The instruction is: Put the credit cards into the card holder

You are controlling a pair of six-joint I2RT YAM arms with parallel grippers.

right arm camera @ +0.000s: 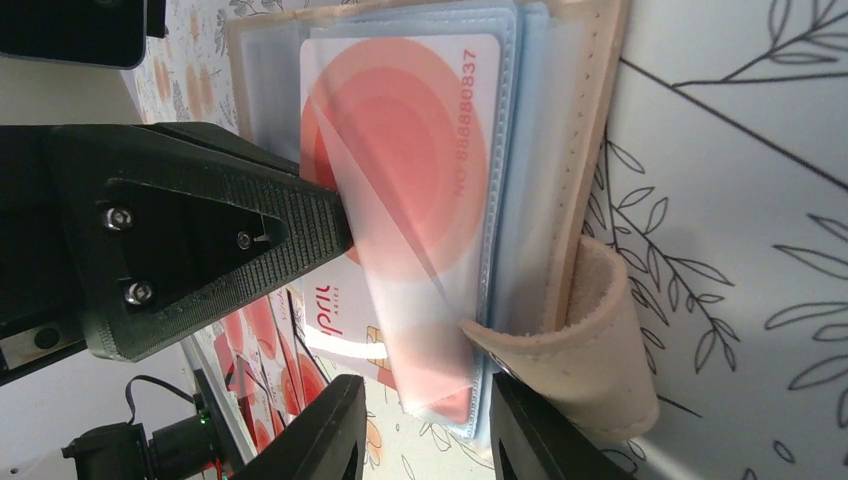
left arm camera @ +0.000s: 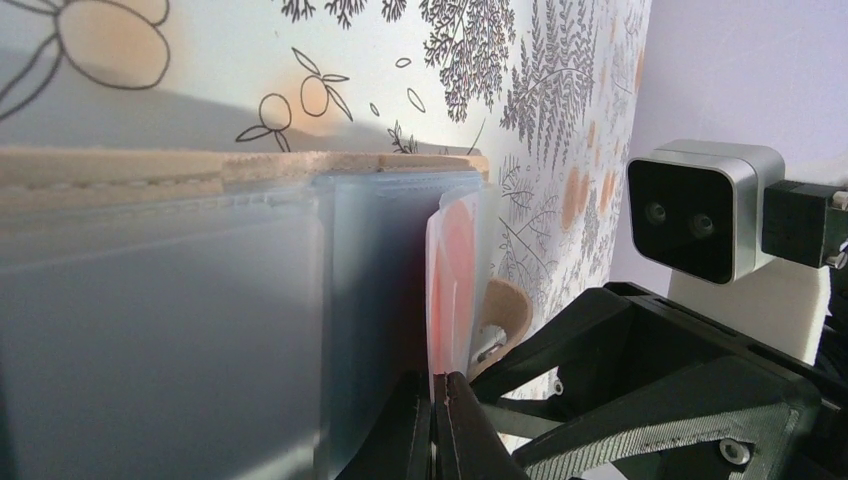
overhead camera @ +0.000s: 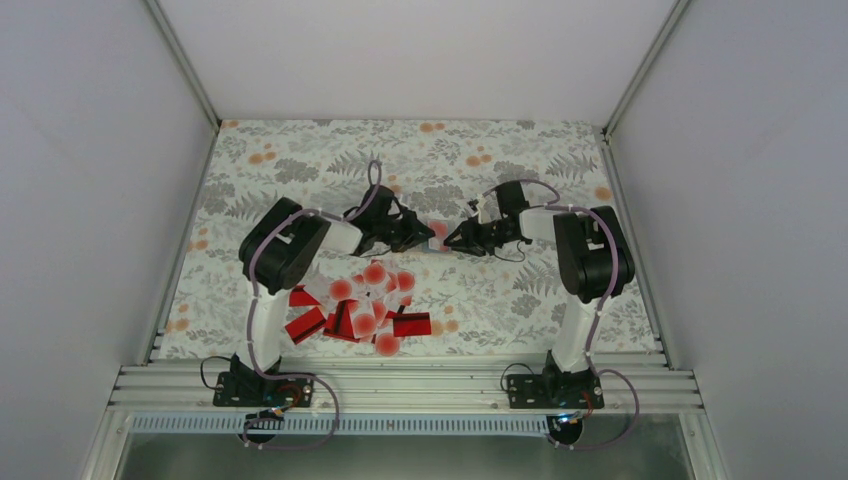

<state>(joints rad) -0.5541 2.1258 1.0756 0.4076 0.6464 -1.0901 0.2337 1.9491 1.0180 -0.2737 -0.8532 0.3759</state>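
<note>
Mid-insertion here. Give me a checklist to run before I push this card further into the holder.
1. Grip of left gripper on the card: ok, shut.
2. Leading end under a clear sleeve of the card holder: ok.
3. Card fully seated: not ok, the gripped end sticks out.
4. Clamp of right gripper on the holder: cannot tell; its fingers flank sleeves and strap.
5. All stowed: not ok, loose cards lie piled.

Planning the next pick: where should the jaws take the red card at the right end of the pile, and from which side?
Take the red card by its right end, coming down from above on the right of the pile. It lies flat, and that end seems to jut onto the bare tablecloth, while dotted cards crowd its left end.
</note>
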